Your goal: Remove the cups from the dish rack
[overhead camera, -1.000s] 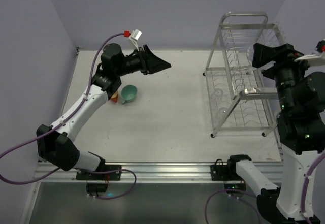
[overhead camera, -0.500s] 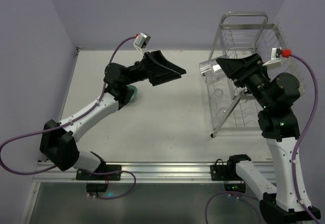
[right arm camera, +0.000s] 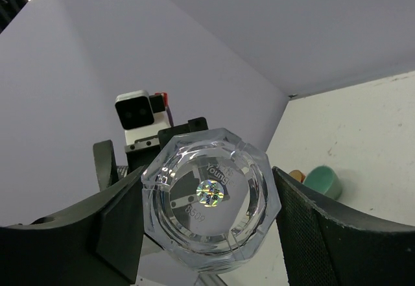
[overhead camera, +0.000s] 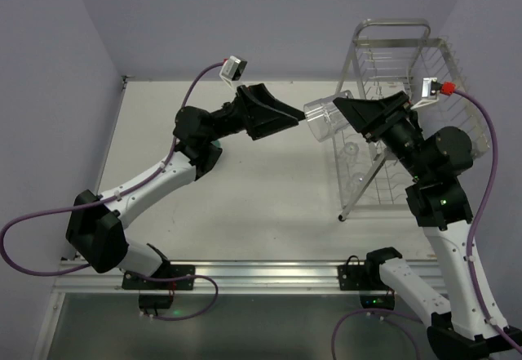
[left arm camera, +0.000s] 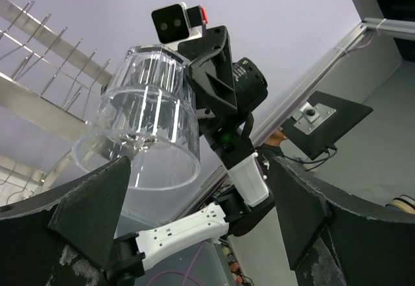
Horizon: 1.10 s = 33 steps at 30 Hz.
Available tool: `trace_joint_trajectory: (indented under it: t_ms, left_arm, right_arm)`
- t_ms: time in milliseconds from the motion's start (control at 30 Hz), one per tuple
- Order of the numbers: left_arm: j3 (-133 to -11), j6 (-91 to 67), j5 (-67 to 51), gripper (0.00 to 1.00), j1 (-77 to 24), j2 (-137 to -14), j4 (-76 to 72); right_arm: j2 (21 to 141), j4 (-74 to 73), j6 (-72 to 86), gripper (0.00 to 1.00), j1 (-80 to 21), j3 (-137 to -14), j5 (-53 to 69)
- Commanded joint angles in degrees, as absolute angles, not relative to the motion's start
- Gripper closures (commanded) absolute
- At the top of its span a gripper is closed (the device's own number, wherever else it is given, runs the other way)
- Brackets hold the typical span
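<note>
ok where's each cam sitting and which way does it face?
Top external: above and behind the bases, looking down on table, rack, glass; both arms show.
Left wrist: on the left arm, looking up at the glass and right arm; own open pincer's fingers at lower corners.
Right wrist: on the right arm, looking past the held glass at left arm and green mug; own fingers either side.
Shared: glass in all three; wrist views face each other.

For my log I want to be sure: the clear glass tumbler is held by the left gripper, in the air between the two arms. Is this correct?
No. The right gripper holds the clear glass tumbler, in the air between the two arms; the left gripper is open in front of it. The top external view shows this.
</note>
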State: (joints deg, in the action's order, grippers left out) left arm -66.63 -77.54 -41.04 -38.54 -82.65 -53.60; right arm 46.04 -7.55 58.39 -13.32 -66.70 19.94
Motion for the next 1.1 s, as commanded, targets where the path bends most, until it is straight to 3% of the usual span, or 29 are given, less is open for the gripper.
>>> trace_joint_trajectory:
  t_ms: [0,133,333,400,433,533,567,600,700,733,867,1067]
  left_arm:
    - [-67.59,-78.84,-37.01,0.09,-40.60,-83.41,-56.69]
    - [-66.98,-81.12,-33.93,0.12,-41.83,-84.20,-57.83]
    - [-67.24,-87.97,-31.73,0.30,-43.15,-86.92,-63.88]
    - [-67.06,-90.43,-31.82,0.45,-43.33,-87.54,-64.77]
    - [-67.06,-91.48,-31.90,0.58,-43.33,-87.97,-65.12]
    - [-66.88,-92.63,-32.25,0.80,-43.42,-88.85,-66.09]
    - [-66.80,-93.07,-32.52,0.99,-43.42,-88.94,-66.27]
    - [-66.71,-93.25,-32.95,1.00,-43.42,-89.03,-66.27]
    - [-66.10,-92.90,-34.01,1.00,-43.33,-88.60,-66.53]
    - [-65.48,-92.20,-34.36,1.00,-43.16,-88.07,-66.53]
    - [-65.13,-86.52,-37.26,1.00,-41.58,-84.74,-58.74]
    - [-69.07,-61.55,-35.70,1.00,-38.94,-74.19,-23.07]
  right_arm:
    - [45.70,0.51,58.54,1.00,-15.72,-65.05,17.84]
    - [46.32,3.34,55.39,1.00,-19.07,-64.25,15.74]
    - [46.93,5.80,53.00,1.00,-22.32,-61.97,13.27]
    - [46.76,6.59,52.82,1.00,-22.50,-61.00,13.18]
    - [46.67,6.85,52.47,1.00,-22.50,-60.82,13.01]
    - [46.84,5.98,51.51,1.00,-22.94,-61.34,13.27]
    - [47.02,5.54,51.16,1.00,-23.03,-61.61,13.27]
    - [46.93,4.41,50.80,1.00,-23.20,-62.13,13.18]
    - [46.93,0.55,48.00,0.65,-23.20,-64.24,12.66]
    - [46.93,-0.08,47.29,0.48,-23.29,-64.94,12.57]
    - [46.14,-7.46,44.04,0.20,-23.29,-68.90,13.53]
    - [44.82,-17.74,40.26,0.09,-23.38,-75.32,12.48]
